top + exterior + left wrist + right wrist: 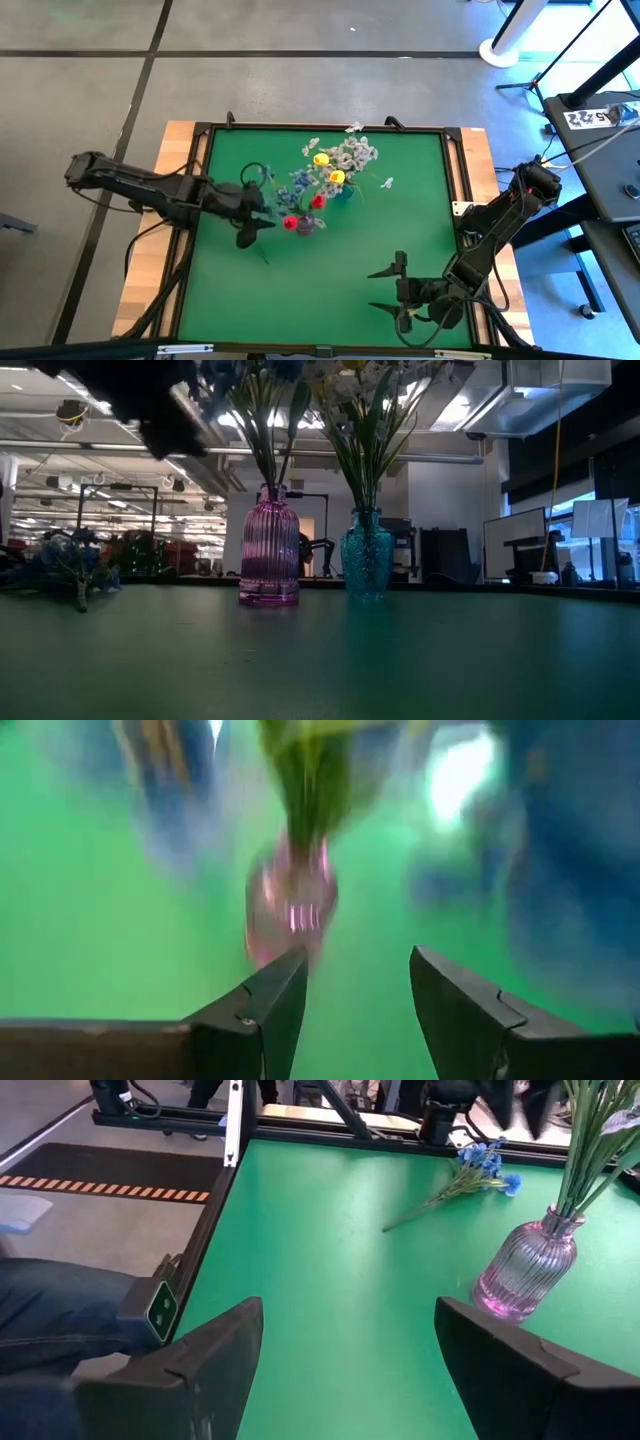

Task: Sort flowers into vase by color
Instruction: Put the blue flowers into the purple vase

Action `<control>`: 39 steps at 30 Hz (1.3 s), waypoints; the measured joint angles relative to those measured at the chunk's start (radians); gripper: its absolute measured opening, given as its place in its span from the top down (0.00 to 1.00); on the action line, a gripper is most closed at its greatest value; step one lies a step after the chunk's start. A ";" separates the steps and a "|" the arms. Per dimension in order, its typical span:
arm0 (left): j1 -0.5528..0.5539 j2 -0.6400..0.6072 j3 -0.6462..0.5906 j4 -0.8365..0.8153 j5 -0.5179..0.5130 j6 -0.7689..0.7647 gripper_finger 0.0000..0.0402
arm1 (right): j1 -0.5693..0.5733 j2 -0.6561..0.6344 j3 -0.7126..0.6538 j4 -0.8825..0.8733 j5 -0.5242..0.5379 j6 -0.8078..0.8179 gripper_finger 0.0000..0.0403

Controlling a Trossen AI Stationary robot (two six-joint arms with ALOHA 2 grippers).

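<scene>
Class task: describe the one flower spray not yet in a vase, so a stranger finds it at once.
Start at the green table and find the pink vase. Beyond it, a blue spray lies flat on the mat, the only flowers not standing in a vase.

Pink vase point(269, 547) beside teal vase point(367, 553), apparently apart.

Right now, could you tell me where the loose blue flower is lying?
The blue flower lies flat on the green mat, beyond the pink vase, on the left arm's side.
</scene>
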State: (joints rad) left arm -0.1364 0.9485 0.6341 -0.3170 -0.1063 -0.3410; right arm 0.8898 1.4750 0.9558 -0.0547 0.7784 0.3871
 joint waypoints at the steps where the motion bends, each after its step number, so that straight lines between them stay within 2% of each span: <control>1: -0.014 0.000 0.020 -0.082 0.001 -0.039 0.57 | 0.000 0.000 0.000 0.000 0.000 0.004 0.27; 4: -0.059 0.000 0.066 -0.309 -0.004 -0.201 0.57 | 0.000 0.000 0.000 0.000 -0.003 0.007 0.27; 7: -0.114 0.000 0.068 -0.452 -0.040 -0.421 0.57 | 0.000 0.000 0.000 0.000 -0.003 0.007 0.27; 13: -0.178 0.001 -0.030 -0.551 -0.188 -0.964 0.57 | 0.000 0.000 0.000 0.000 0.024 0.009 0.27; 15: -0.192 0.001 -0.072 -0.550 -0.192 -1.126 0.57 | 0.000 0.000 0.000 0.000 0.025 0.009 0.27; 17: -0.207 0.001 -0.110 -0.540 -0.161 -1.219 0.57 | 0.000 0.000 0.000 0.000 0.025 0.009 0.27; 21: -0.236 0.001 -0.162 -0.537 -0.155 -1.310 0.57 | 0.000 0.000 0.000 0.000 0.025 0.005 0.27; 24: -0.238 0.001 -0.186 -0.535 -0.190 -1.381 0.57 | 0.000 0.000 0.000 -0.001 0.025 0.002 0.27; 31: -0.219 0.001 -0.223 -0.532 -0.280 -1.435 0.57 | 0.000 0.000 0.000 -0.011 0.024 0.001 0.27; 39: -0.148 0.001 -0.298 -0.336 -0.386 -1.400 0.57 | 0.000 0.000 0.000 -0.024 0.023 0.001 0.27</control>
State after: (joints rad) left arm -0.2842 0.9497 0.3361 -0.6532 -0.4918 -1.7409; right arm 0.8898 1.4750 0.9558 -0.0792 0.8013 0.3882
